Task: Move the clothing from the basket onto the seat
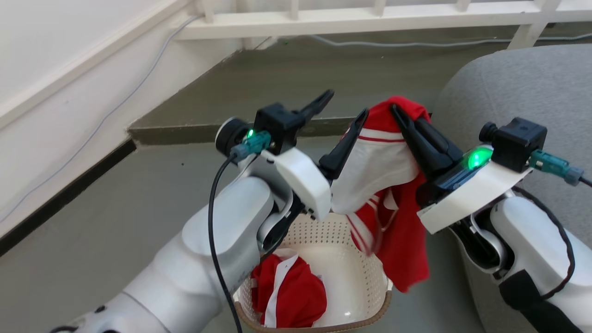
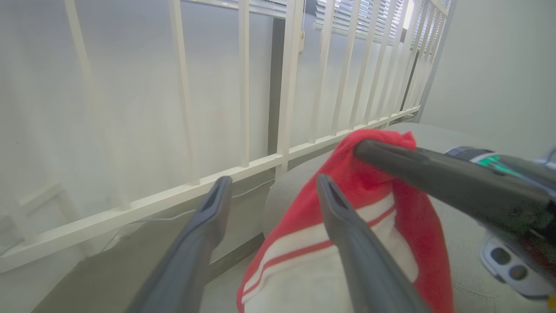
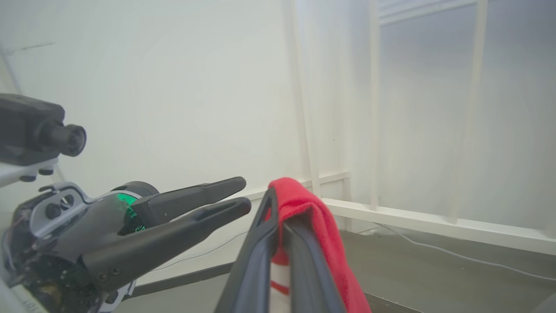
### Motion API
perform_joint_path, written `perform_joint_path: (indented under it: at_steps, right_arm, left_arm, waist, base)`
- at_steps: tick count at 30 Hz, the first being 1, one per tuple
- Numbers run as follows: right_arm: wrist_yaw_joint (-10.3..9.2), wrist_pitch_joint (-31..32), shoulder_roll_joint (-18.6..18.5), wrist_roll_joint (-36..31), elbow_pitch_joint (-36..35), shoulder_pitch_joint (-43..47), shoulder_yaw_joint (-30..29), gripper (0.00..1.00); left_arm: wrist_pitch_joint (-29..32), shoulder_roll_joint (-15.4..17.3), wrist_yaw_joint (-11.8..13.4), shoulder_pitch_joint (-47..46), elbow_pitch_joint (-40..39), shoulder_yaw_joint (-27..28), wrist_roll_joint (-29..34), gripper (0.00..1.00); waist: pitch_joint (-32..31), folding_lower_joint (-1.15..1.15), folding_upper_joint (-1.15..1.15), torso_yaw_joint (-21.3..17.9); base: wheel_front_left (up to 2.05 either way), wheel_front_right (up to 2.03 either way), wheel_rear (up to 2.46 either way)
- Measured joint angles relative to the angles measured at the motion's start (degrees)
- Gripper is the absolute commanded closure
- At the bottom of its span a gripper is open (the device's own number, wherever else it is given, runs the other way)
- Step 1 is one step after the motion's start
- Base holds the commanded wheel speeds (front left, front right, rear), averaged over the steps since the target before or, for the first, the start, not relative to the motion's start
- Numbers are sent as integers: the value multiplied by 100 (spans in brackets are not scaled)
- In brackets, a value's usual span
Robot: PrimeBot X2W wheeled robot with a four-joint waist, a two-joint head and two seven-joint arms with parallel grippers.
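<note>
Left pincer is gaping over the cream perforated plastic basket; my right pincer is clamping a red-and-white fabric garment, likely needing swinging next onto the grey upholstered seat.

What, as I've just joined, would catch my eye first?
A red-and-white garment dangles mid-picture, pinched at its top by the shut right end effector, above the basket. The left end effector gapes open beside it; a second red garment lies in the basket.
</note>
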Motion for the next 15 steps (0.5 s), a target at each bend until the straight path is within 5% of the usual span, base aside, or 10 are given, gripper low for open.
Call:
perform_joint_path:
  at_steps: [15]
  right_arm:
    - [0, 0, 1, -66, 13, 533, -188, 100]
  left_arm:
    - [0, 11, -466, 1235, -1, 811, 650, 0]
  waist:
    - [-474, 0, 0, -922]
  base:
    - [0, 0, 0]
